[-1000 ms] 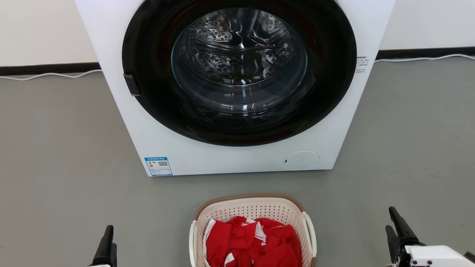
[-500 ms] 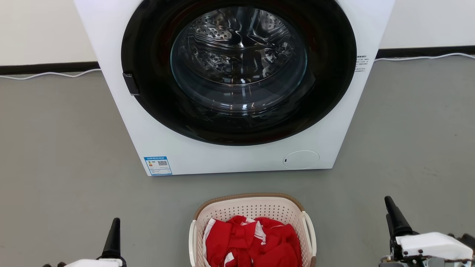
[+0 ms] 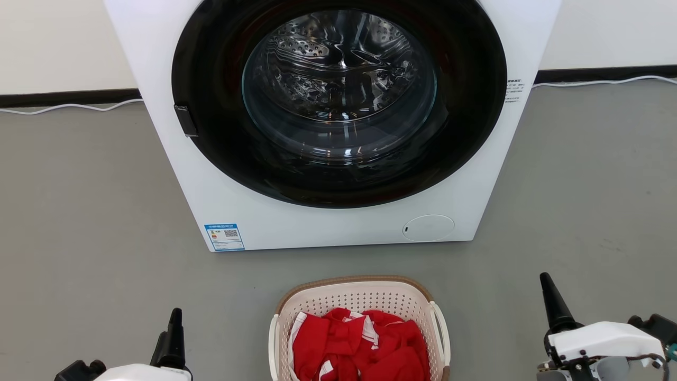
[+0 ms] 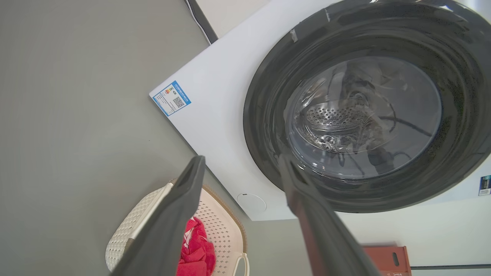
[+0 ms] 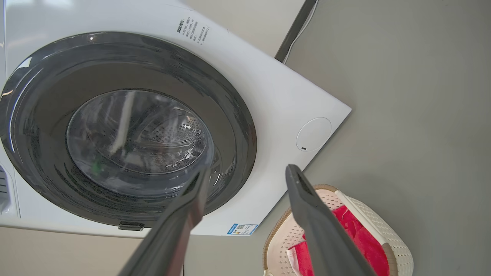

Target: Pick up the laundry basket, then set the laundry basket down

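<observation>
The basket (image 3: 359,299) sits on the floor (image 3: 106,211), near centre, in front of the washer (image 3: 338,227), with a handle on its left and right sides. The left tool (image 4: 242,161) and right tool (image 5: 247,170), both released and empty, flank it about equally far off.

Laundry corner in a bare indoor room. Fittings: one white front-loading washing machine (image 3: 338,227) with round dark door (image 3: 211,63) and steel drum (image 3: 338,69); smooth grey floor (image 3: 79,211); plain white wall (image 3: 53,42) with black skirting (image 3: 69,98); white cable (image 3: 69,107) along its foot. Loose item: laundry basket (image 3: 359,299) of red-and-white clothing (image 3: 365,344), on the floor before the machine.
</observation>
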### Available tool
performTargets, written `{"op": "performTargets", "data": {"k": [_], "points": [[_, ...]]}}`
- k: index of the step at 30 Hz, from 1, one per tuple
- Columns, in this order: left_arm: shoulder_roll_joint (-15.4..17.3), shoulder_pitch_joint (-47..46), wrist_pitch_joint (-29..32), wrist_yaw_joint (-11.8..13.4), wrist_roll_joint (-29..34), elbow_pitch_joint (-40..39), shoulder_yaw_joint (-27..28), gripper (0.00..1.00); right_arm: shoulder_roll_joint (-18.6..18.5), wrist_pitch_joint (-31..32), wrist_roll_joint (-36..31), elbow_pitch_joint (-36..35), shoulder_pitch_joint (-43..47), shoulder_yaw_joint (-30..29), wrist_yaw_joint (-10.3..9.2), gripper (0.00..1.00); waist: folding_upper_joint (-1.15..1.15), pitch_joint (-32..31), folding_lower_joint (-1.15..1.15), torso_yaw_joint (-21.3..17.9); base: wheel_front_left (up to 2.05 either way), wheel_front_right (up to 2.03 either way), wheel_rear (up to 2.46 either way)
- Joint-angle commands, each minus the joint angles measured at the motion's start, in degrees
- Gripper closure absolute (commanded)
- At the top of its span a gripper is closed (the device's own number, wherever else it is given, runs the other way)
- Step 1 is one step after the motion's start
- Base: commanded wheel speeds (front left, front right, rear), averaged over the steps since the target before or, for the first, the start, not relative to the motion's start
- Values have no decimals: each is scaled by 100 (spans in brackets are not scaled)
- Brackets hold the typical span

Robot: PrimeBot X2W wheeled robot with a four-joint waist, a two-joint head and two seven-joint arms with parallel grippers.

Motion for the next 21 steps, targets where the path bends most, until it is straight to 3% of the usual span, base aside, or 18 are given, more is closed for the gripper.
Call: {"op": "performTargets", "data": {"k": [1,21], "points": [[85,-347,-80,-31,259,-95,30,0,-122,-93,-215,-66,-306,107,8,0,0,-1,-1,-3,0,0,0],[85,-513,-420,-35,2166,251,-141,0,-289,-430,-1795,506,-693,607,11,0,0,29,-1,-45,0,0,0]]}}
